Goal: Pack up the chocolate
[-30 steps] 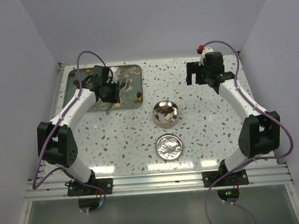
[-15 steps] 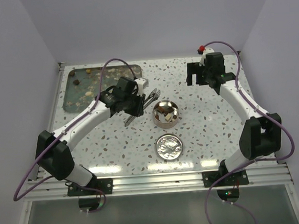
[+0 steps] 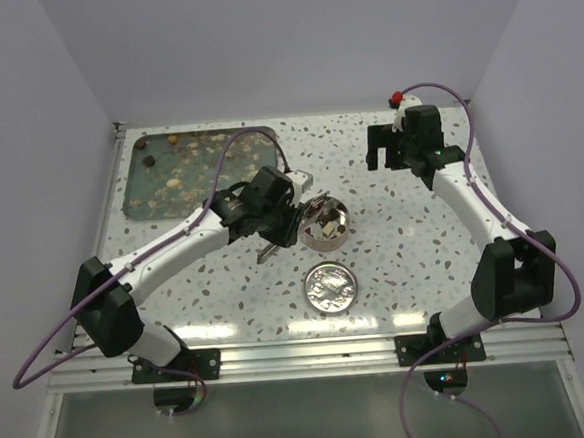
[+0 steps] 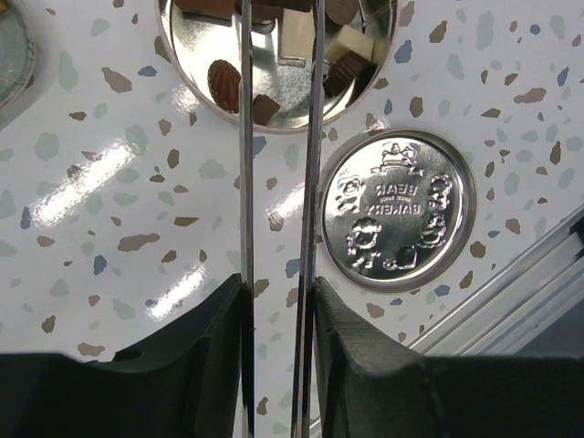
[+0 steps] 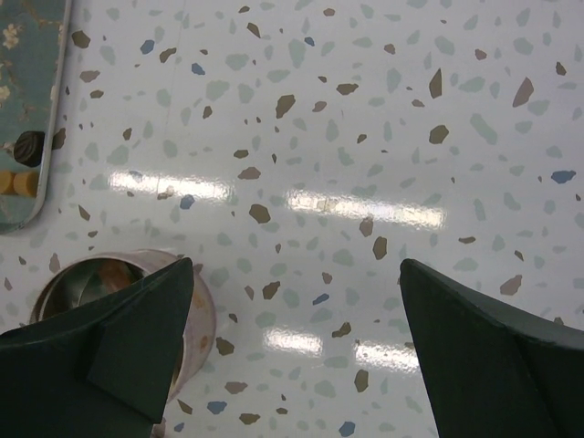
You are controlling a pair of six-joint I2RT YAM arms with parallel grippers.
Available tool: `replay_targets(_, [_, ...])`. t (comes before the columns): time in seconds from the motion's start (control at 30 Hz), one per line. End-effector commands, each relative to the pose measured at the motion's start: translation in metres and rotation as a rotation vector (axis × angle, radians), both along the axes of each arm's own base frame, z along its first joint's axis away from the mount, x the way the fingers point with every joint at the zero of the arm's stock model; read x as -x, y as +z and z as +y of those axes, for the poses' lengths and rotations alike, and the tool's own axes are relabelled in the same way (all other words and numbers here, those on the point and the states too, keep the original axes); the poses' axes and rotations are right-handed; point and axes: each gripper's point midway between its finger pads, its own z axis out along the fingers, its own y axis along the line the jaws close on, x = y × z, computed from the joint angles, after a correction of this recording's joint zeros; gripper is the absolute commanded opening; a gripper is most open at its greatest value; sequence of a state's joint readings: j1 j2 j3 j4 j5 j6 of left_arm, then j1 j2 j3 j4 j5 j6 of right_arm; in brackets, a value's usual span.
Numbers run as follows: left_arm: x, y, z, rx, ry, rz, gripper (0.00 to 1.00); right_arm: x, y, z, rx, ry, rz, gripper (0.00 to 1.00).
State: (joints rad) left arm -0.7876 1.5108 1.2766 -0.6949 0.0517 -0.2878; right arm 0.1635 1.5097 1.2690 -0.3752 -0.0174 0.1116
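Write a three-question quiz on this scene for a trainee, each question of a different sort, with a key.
1. True or false: the lid sits on the tin.
2. The left gripper grips: A a spoon, B metal tongs, C the lid.
3. Fill in: the right gripper is ____ (open or shut).

Key: 1 false, the lid lies on the table beside the open tin; 2 B; 3 open.

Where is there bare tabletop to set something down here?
Bare table lies right of the tin and lid, up to the right arm; also between the tray and the right gripper, and near-left, between the left arm and the lid. Crowded: the centre, where the left gripper holds tongs over the tin.
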Motion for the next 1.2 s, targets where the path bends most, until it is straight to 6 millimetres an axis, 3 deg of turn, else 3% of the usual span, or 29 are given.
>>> replay_targets(0.0, [0.006,0.002,-0.002,0.002,0.016,0.002,0.38,0.003,0.015,0.0,-0.006,0.0,-0.037,0.98])
replay_targets(0.17, [0.007,0.005,-0.006,0.008,0.016,-0.004,0.45,0.004,0.013,0.001,-0.011,0.002,-0.035,0.98])
replay_targets(0.3, [0.007,0.005,-0.005,-0.003,0.027,-0.005,0.43,0.004,0.012,0.001,-0.011,0.002,-0.035,0.98])
replay_targets(0.4, [0.004,0.016,-0.006,0.018,0.034,-0.027,0.42,0.004,0.01,0.001,-0.011,0.001,-0.03,0.99])
replay_targets(0.57, [-0.019,0.042,0.014,-0.034,0.111,-0.115,0.42,0.005,0.01,0.0,-0.009,0.001,-0.029,0.98])
replay_targets(0.67, [-0.037,0.047,0.042,-0.025,0.183,-0.118,0.42,0.003,0.01,0.001,-0.011,0.003,-0.028,0.98])
replay_targets(0.77, [-0.057,0.045,0.086,-0.052,0.298,-0.134,0.42,0.003,0.009,0.001,-0.012,0.004,-0.028,0.98])
replay_targets(0.8, [-0.066,0.042,0.111,-0.07,0.368,-0.124,0.42,0.003,0.01,0.001,-0.012,0.005,-0.03,0.98])
replay_targets(0.9, [-0.074,0.027,0.162,-0.109,0.497,-0.087,0.42,0.003,0.008,0.001,-0.01,0.005,-0.024,0.98])
replay_targets(1.0, [-0.077,0.015,0.2,-0.123,0.584,-0.068,0.42,0.003,0.009,0.0,-0.01,0.004,-0.025,0.99])
replay_targets(1.1, [-0.075,0.001,0.235,-0.159,0.663,-0.035,0.43,0.004,0.008,0.001,-0.008,0.004,-0.021,0.98])
replay_targets(1.17, [-0.074,-0.006,0.249,-0.173,0.697,-0.021,0.44,0.003,0.008,0.0,-0.008,0.003,-0.021,0.98])
